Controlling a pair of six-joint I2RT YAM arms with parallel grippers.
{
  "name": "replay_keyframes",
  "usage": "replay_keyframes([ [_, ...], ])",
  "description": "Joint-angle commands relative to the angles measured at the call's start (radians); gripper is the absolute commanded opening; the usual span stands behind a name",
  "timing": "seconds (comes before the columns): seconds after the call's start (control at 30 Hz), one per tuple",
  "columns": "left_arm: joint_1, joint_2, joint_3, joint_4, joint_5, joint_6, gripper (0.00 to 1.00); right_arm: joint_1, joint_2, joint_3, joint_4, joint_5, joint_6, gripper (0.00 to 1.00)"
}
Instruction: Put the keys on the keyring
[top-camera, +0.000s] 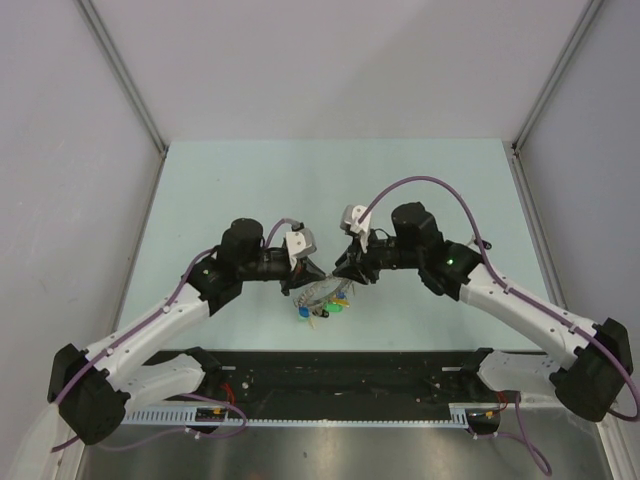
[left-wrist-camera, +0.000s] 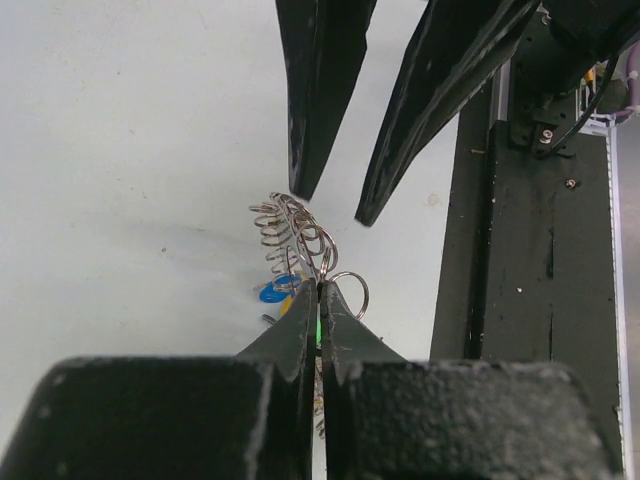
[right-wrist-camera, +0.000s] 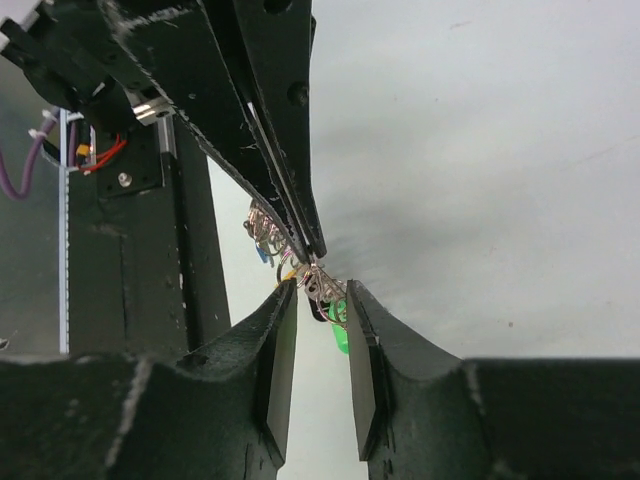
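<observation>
The keyring (left-wrist-camera: 295, 228), a grey coiled wire loop, hangs well above the table between the two arms. My left gripper (left-wrist-camera: 320, 285) is shut on its wire. Several keys dangle from the coil: a blue one (left-wrist-camera: 271, 294), a yellow one (left-wrist-camera: 287, 306) and a green one (right-wrist-camera: 341, 338). My right gripper (right-wrist-camera: 320, 288) faces the left one, open, with its fingertips either side of the coil's end (right-wrist-camera: 322, 281) and the green key just below. In the top view the left gripper (top-camera: 318, 273) and right gripper (top-camera: 345, 275) meet tip to tip over the keys (top-camera: 320, 308).
A black rail (top-camera: 350, 365) holding the arm bases runs along the table's near edge, in front of the keys. The pale green table (top-camera: 330, 190) stretches away beyond the grippers, with grey walls on three sides.
</observation>
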Motion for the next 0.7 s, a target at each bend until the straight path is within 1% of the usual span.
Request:
replay_keyframes([
  [0.0,-0.009,-0.031,0.057,0.026,0.012,0.035,0.0,0.032,0.037,0.076,-0.024,0.044,-0.057,0.3],
  [0.1,-0.009,-0.03,0.059,0.024,0.015,0.034,0.0,0.038,0.063,0.084,-0.022,0.044,-0.065,0.29],
  [0.3,-0.01,-0.036,0.059,0.021,0.018,0.034,0.0,0.043,0.097,0.097,-0.03,0.039,-0.079,0.25],
  [0.67,-0.01,-0.034,0.057,0.024,0.011,0.032,0.0,0.057,0.113,0.103,-0.061,-0.002,-0.094,0.25],
])
